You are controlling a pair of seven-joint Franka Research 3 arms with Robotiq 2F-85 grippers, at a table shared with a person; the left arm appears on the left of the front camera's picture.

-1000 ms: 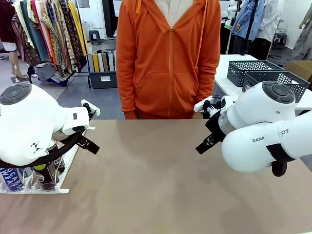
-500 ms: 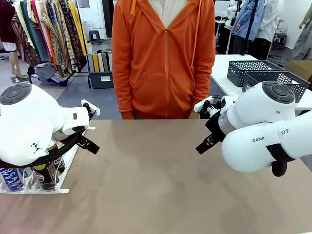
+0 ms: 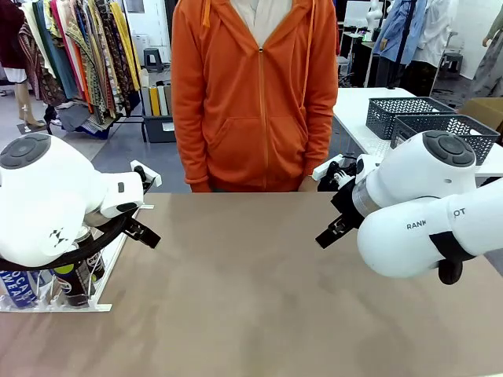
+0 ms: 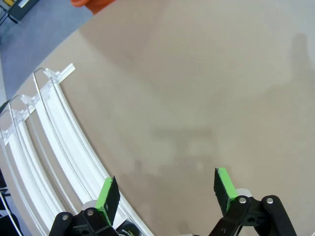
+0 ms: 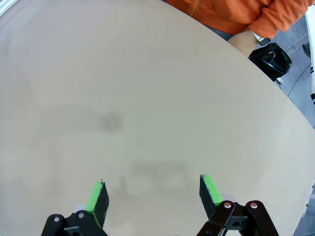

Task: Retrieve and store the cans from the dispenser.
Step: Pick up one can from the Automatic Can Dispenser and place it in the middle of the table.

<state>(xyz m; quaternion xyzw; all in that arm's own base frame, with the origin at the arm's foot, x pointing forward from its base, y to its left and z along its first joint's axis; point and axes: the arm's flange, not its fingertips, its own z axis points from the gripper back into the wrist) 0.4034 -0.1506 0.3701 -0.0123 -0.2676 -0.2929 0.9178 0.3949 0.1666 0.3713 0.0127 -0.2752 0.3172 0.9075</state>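
Observation:
The dispenser (image 3: 104,303), a white rack of rail lanes, lies at the table's left edge, partly behind my left arm. Cans stand in its near end: a blue-and-white one (image 3: 17,288) and dark ones (image 3: 73,284). In the left wrist view the dispenser's empty rails (image 4: 49,132) curve along the left. My left gripper (image 4: 167,191) hangs open above the bare table just beside them, with nothing between its green pads (image 4: 224,184). My right gripper (image 5: 152,194) is open too, over bare tabletop on the right side.
A person in an orange hoodie (image 3: 255,94) stands at the far edge with hands low. Dark lattice baskets (image 3: 420,114) sit on a white side table at the back right. A black object (image 5: 269,56) lies beyond the table's far edge.
The person has shifted slightly to the left. Neither arm nor gripper has moved.

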